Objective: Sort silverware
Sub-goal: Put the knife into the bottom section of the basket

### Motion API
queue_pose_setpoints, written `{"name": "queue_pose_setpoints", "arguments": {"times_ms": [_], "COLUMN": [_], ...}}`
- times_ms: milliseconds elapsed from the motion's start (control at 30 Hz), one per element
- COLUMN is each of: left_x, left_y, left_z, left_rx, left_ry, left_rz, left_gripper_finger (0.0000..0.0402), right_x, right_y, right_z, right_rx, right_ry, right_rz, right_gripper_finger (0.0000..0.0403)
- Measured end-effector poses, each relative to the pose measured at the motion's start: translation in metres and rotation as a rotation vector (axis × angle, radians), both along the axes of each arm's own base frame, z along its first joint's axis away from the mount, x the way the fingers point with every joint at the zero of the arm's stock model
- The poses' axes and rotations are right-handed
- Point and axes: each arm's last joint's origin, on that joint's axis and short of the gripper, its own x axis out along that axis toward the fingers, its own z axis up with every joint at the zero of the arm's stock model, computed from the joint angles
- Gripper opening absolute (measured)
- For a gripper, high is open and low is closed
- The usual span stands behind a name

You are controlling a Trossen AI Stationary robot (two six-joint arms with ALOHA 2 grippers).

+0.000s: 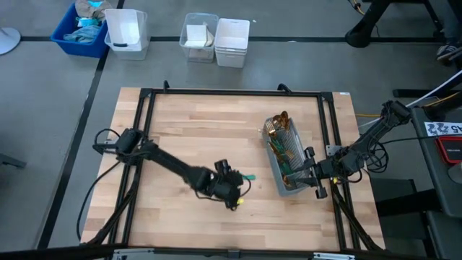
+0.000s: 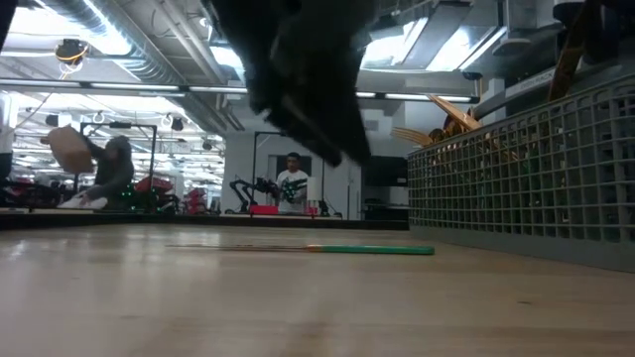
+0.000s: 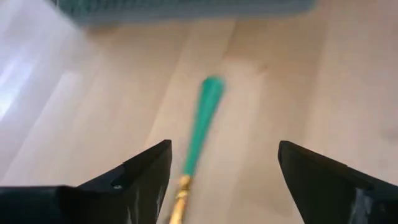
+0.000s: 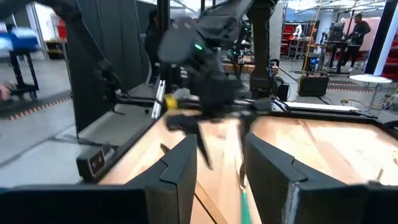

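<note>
While your left gripper (image 1: 234, 196) hangs over the middle of the wooden table (image 1: 195, 130), its fingers (image 3: 146, 171) are spread wide with nothing between them but air — the left wrist view shows a single utensil (image 3: 198, 140) lying flat on the wood right under that gap, teal handle pointing away toward the grey mesh caddy (image 1: 287, 157), gold end nearer the claw. You can't tell from these shots whether it's a fork, spoon or knife. From the low view that same piece (image 2: 369, 250) sits flat on the table, apart from the caddy wall (image 2: 526, 169), with the dark gripper above it. The rest of the silverware (image 1: 278, 126) is standing in the caddy on the table's right side, gold heads poking out at the far end. Your right gripper (image 1: 316, 177) is moving, its fingers over the near part of the caddy — its fingers (image 4: 177, 171) are parted a bit and holding nothing. A person (image 2: 292, 184) is standing way back in the room.
</note>
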Motion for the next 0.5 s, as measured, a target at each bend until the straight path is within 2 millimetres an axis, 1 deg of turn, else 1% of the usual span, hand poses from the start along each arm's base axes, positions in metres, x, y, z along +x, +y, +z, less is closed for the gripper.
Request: {"name": "queue_pose_setpoints", "arguments": {"times_ms": [100,200,300,367,500], "left_x": [0.003,0.003,0.002,0.0,0.0], "left_y": [0.02,0.037,0.052,0.061,0.072], "left_z": [-0.005,-0.015,-0.026,-0.032,-0.038], "left_rx": [-0.02,-0.064,-0.101,-0.1,-0.12], "left_ry": [0.07,0.138,0.172,0.191,0.193], "left_rz": [-0.002,-0.016,-0.021,-0.003,0.015], "left_gripper_finger": [0.0271,0.0251,0.0228,0.0216,0.0197], "right_x": [0.0,-0.001,-0.001,-0.001,0.0], "right_y": [0.001,0.003,0.004,0.005,0.006], "right_z": [0.008,0.026,0.04,0.049,0.069], "right_rx": [0.071,0.135,0.158,0.156,0.141], "right_ry": [-0.051,-0.13,-0.162,-0.173,-0.165], "right_rz": [0.047,0.122,0.146,0.165,0.175], "right_gripper_finger": [0.0131,0.0131,0.0131,0.0131,0.0131]}}
